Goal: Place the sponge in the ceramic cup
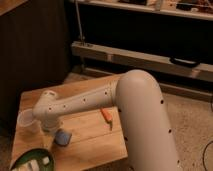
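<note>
One gripper [49,135] hangs between ceramic cup [24,123] and sponge [63,137], jaws' state untellable; green bowl [22,159] near, orange stick [106,115] apart.

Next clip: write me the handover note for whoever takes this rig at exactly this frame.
Hand: low over the table, between cup and sponge.
Sponge: lying on the table close beside the hand, not lifted.
Ceramic cup: upright on the hand's other side; no sponge in it.
Green bowl: near the table's front edge, just below the hand.
Done: approach only.
Left: grasp the sponge, carry it over, drop it in the cup.
</note>
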You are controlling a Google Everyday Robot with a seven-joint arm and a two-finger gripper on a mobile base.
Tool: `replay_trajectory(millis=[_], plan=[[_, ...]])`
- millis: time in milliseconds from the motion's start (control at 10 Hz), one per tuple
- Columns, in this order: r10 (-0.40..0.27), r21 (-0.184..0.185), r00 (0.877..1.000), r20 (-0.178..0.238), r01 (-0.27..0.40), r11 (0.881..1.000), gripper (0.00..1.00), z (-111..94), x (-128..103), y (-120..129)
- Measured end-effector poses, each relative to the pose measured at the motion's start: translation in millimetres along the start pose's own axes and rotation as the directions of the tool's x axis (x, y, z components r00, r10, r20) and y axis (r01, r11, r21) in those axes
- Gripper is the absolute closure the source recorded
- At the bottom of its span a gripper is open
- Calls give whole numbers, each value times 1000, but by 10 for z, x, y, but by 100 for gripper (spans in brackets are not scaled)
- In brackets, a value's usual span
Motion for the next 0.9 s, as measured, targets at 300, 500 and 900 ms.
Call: replay_trajectory(millis=[300,500,900], plan=[[7,2,1000,17,-7,1000,20,84,-17,29],[22,-9,1000,15,-22,1000,20,132,-19,74],[54,-27,999,8,-54,998,27,176,-9,145]])
